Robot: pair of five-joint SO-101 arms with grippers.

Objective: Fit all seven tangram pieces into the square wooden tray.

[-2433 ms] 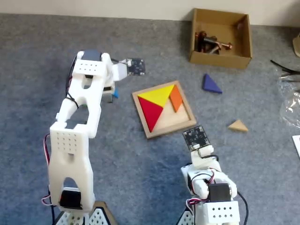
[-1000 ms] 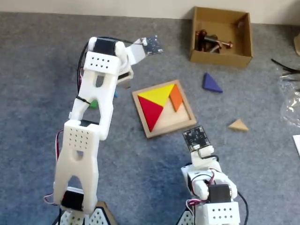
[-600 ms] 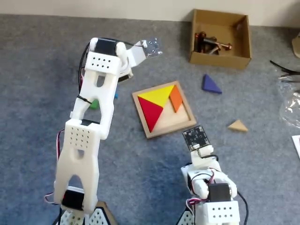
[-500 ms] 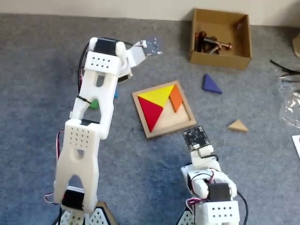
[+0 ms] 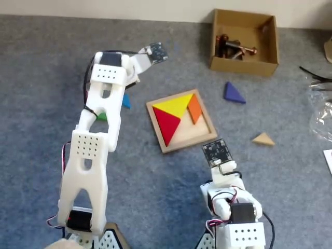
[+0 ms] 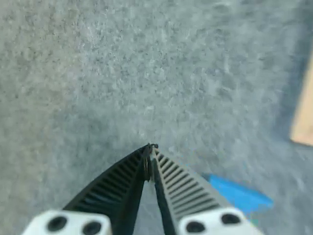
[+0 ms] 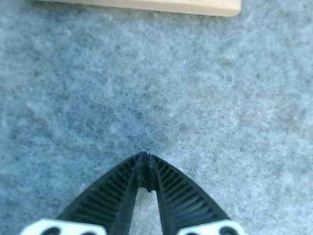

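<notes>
A small green tangram piece lies on the grey felt-like table cover, well to the left of the square wooden tray and partly under the white left arm. In the left wrist view, the left gripper hangs above bare grey cover with its ribbed black fingers pressed together at the tips and nothing between them. A bright blue tangram piece lies just beside the fingers, and a pale corner of the tray shows beyond it. From above, that blue piece sits near the tray's left corner, between the tray and the green piece. The tray lies tilted near the middle of the table and holds three pieces. A yellow triangle lies along its far side, a red triangle touches it on the tray's left side, and a smaller orange piece is against the yellow one's right edge. The near right part of the tray's floor is bare wood. Just on the near side of the tray, the right gripper points down at grey cover with its fingers closed tip to tip on nothing, and the tray's wooden edge is beyond them. A dark blue triangle lies to the right of the tray on its far side. A pale wooden triangle lies to the tray's right, well apart from it. An open cardboard box holding copper-coloured metal parts stands beyond the tray, to its right.
</notes>
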